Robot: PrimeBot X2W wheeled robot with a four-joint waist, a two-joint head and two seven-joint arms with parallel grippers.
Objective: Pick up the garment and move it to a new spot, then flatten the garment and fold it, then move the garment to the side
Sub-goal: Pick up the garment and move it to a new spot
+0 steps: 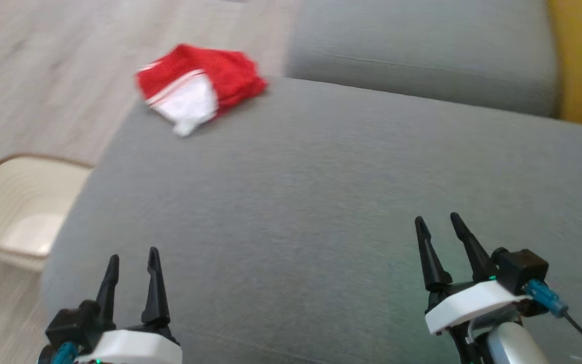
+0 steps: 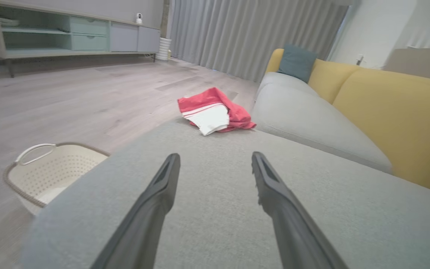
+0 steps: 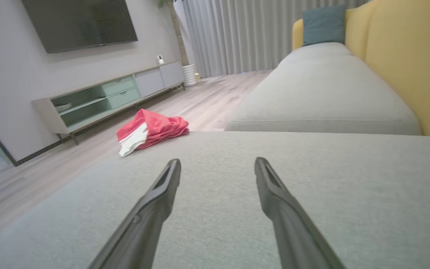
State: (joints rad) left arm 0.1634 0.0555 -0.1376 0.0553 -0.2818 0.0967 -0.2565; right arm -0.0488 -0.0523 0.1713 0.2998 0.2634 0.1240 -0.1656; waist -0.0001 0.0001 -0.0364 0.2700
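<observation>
Your red-and-white garment (image 1: 200, 86) lies rumpled at the far left corner of the grey sofa cushion (image 1: 321, 202). Your left jaws and right jaws stand released and empty over its near edge, well apart from the garment.

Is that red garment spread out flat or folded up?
Folded up, loosely: the garment sits as a small layered bundle, its white part over the red, near the seat's far corner.
</observation>
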